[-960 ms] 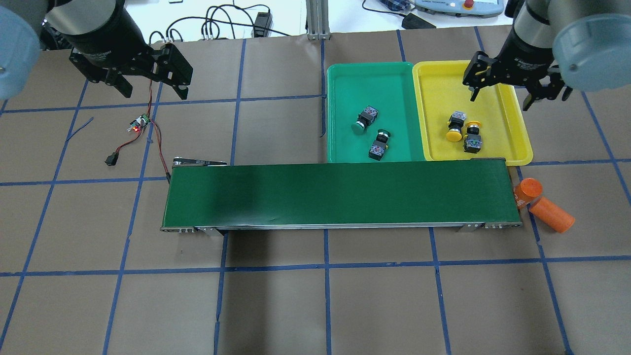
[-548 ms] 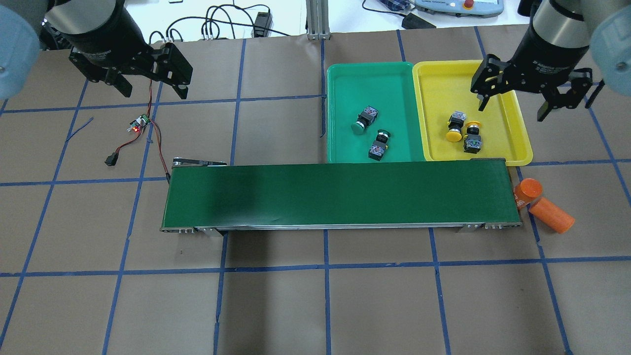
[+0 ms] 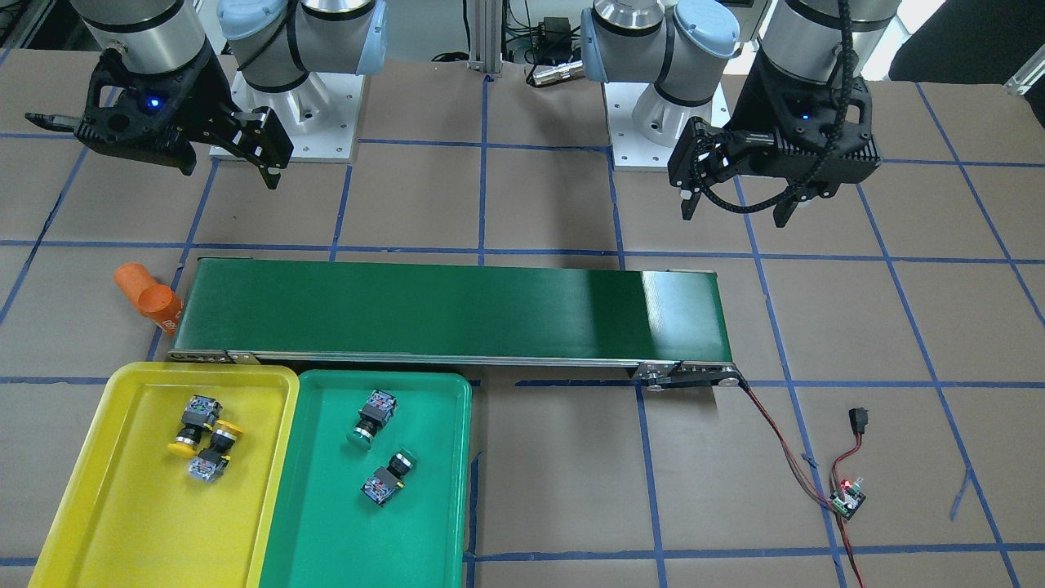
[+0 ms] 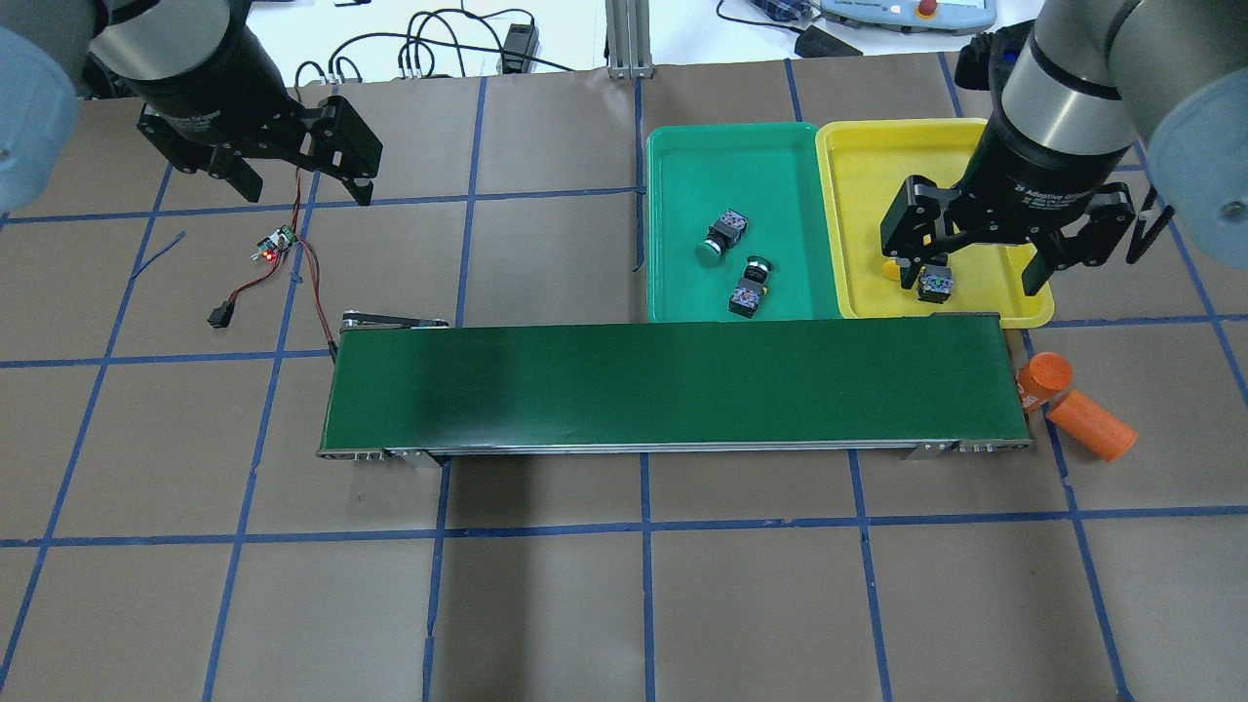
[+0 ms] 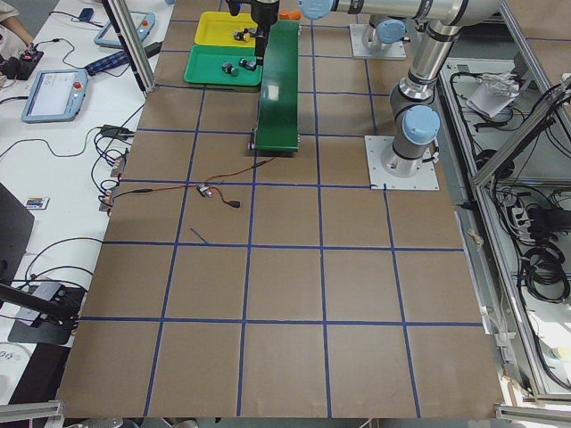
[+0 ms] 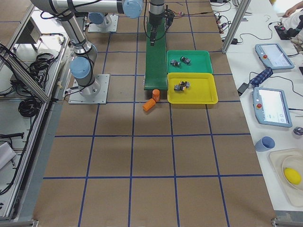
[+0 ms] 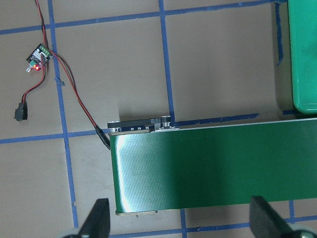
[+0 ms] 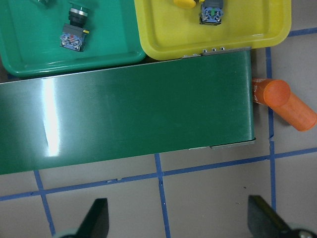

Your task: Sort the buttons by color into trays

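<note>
The green tray (image 4: 760,161) and the yellow tray (image 4: 868,166) stand side by side beyond the belt. Two green-capped buttons (image 4: 720,237) (image 4: 751,288) lie in the green tray. Two yellow-capped buttons (image 3: 192,423) (image 3: 214,454) lie close together in the yellow tray; overhead, my right gripper partly hides them, with one body (image 4: 934,283) showing. My right gripper (image 4: 970,271) is open and empty, raised above the belt's right part. My left gripper (image 4: 304,183) is open and empty, high over the table far left of the trays.
A long dark green conveyor belt (image 4: 673,385) runs across the table in front of the trays. Two orange cylinders (image 4: 1043,375) (image 4: 1092,424) lie at its right end. A small circuit board with red and black wires (image 4: 278,242) lies near its left end.
My right gripper has moved toward me, to above the belt's right part, now covering the yellow buttons. The left gripper barely moved.
</note>
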{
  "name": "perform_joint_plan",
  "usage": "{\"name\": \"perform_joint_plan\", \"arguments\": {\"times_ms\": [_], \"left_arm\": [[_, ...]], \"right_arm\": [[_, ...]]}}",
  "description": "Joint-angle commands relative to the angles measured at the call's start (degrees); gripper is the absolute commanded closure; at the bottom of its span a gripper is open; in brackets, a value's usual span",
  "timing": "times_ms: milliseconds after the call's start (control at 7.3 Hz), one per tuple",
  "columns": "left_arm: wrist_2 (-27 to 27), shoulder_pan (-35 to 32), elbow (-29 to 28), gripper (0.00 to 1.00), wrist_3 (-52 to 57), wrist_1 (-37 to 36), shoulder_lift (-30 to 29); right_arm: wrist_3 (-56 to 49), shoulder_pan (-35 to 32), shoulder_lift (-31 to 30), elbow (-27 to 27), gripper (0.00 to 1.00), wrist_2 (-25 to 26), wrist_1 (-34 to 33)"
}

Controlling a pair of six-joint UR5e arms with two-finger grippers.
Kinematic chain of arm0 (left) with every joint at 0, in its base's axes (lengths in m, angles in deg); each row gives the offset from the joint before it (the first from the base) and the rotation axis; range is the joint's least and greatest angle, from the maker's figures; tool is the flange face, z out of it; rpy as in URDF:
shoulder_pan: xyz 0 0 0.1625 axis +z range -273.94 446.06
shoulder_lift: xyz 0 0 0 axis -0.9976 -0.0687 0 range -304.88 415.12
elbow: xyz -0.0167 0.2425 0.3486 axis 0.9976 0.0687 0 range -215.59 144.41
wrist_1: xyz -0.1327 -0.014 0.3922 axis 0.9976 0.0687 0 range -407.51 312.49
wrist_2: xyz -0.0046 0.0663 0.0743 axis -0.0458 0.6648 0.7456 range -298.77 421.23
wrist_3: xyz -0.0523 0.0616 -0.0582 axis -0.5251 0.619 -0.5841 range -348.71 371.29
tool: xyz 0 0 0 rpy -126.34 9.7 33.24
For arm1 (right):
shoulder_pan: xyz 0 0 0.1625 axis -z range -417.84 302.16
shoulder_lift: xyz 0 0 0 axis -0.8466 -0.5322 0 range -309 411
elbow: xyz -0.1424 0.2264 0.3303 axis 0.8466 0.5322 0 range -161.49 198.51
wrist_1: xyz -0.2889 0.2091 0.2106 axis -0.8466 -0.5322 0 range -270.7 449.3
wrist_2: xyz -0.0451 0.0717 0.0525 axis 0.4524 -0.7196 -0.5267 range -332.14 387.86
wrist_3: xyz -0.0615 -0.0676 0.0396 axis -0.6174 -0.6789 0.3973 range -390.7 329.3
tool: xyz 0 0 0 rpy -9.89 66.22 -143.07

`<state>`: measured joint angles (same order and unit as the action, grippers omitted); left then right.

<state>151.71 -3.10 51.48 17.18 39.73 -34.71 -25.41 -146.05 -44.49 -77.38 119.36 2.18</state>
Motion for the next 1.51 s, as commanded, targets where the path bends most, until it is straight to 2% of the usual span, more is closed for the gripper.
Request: {"name": "perform_joint_plan", "arguments": {"times_ms": [0,548,1371], "left_arm": [[0.0,0.0,0.2,0.00,0.0,0.2,-0.1],[0.1,0.1,0.2,0.00,0.0,0.6,0.2],[-0.2,0.1,-1.0,0.00,-0.4,1.6,-0.3]], "right_arm": [[-5.8,0.0,-0.2,-0.1,0.00,-1.6,-0.1],[-6.1,0.1,-2.4,0.0,0.00,-1.6,-0.2],[-5.8,0.5,-2.4,0.1,0.00,-1.1,-0.8]]}}
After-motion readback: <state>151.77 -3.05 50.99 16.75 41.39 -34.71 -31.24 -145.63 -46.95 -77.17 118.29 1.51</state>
